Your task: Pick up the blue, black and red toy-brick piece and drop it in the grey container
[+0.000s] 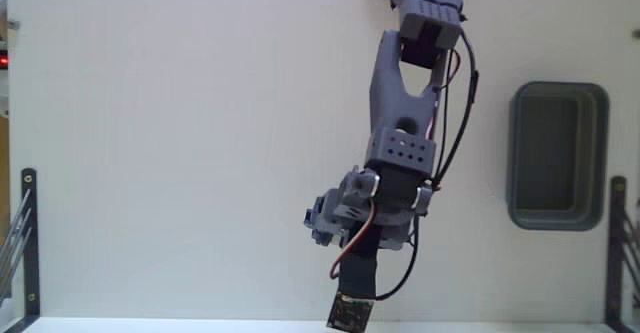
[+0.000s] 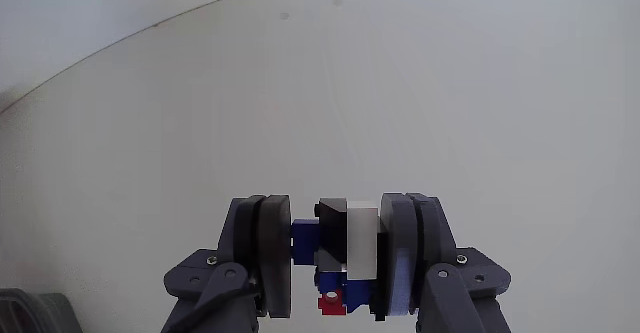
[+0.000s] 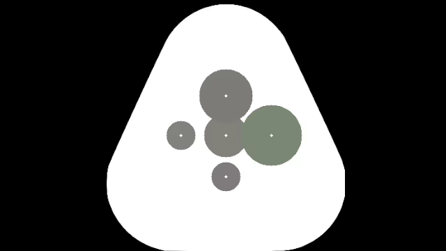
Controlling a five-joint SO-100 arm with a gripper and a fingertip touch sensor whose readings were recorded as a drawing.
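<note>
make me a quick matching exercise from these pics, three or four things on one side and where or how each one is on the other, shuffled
Things:
1. toy-brick piece
2. grey container
3. gripper
4. circuit board

States or places:
A. at the table's right side in the fixed view, hollow empty
B. shut on something small
C. clamped between two fingers
D. at the bottom edge of the fixed view, below the arm

Pairs: 1-C, 2-A, 3-B, 4-D

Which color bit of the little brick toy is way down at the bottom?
The red bit. In the wrist view it sits lowest on the toy-brick piece, below the blue and pale parts that the gripper squeezes between its fingers.
</note>
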